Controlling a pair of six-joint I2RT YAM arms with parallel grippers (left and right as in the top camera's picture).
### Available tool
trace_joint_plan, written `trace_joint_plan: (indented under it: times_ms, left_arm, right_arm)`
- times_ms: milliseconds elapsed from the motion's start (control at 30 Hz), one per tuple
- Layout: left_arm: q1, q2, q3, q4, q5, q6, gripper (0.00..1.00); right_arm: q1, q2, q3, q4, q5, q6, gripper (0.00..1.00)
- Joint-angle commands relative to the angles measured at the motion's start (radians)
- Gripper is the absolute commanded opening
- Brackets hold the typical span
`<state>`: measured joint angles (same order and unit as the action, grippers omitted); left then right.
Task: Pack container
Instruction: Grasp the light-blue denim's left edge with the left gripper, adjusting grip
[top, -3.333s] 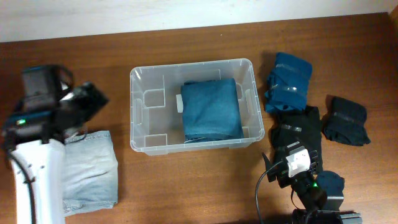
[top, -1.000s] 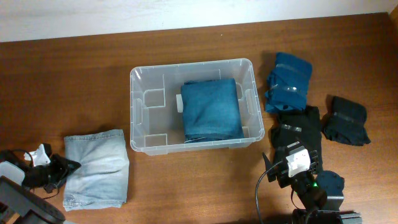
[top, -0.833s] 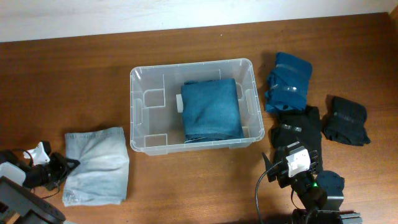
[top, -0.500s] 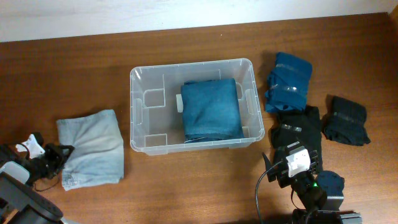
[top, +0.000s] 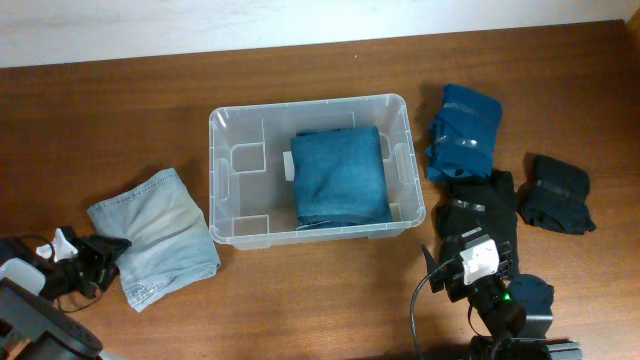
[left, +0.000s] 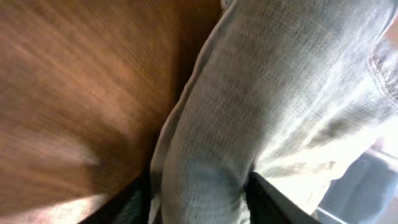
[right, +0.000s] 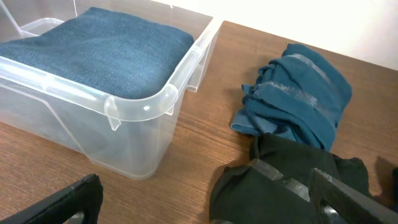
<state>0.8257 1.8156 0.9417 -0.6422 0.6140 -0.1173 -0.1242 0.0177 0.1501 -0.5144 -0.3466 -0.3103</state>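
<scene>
The light denim jeans (top: 155, 237) have swung round and now lie slantwise, left of the container (top: 214, 190), one edge just beside its left wall. The left gripper (top: 97, 262), the nearer one, is letting go of their near corner. The right gripper (right: 205, 199) gapes wide. The container sits mid-table, upright, long axis crosswise, with a folded blue cloth (top: 340, 175) inside.

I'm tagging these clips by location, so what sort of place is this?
Likely a robotics workbench rather than a home: a wooden table against a plain white wall, with a clear container and folded clothes like the faded jeans laid out for packing.
</scene>
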Motion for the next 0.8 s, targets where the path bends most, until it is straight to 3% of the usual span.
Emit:
trace_joint_plan:
  times_ms: [0, 167, 367, 767]
  left_arm:
    - [0.016, 0.023, -0.018, -0.032, -0.178, -0.001, 0.58]
    - [0.046, 0.023, -0.018, -0.055, -0.191, 0.021, 0.62]
    - [0.050, 0.023, -0.018, -0.133, -0.325, 0.024, 0.68]
    - [-0.004, 0.023, -0.143, 0.065, -0.183, 0.257, 0.60]
  right_arm:
    - [0.006, -0.001, -0.006, -0.001, -0.012, 0.012, 0.98]
    - [0.006, -0.001, -0.006, -0.001, -0.012, 0.012, 0.98]
    - [0.006, -0.001, -0.006, -0.001, -0.012, 0.012, 0.98]
    - [0.006, -0.001, -0.006, -0.001, -0.012, 0.012, 0.98]
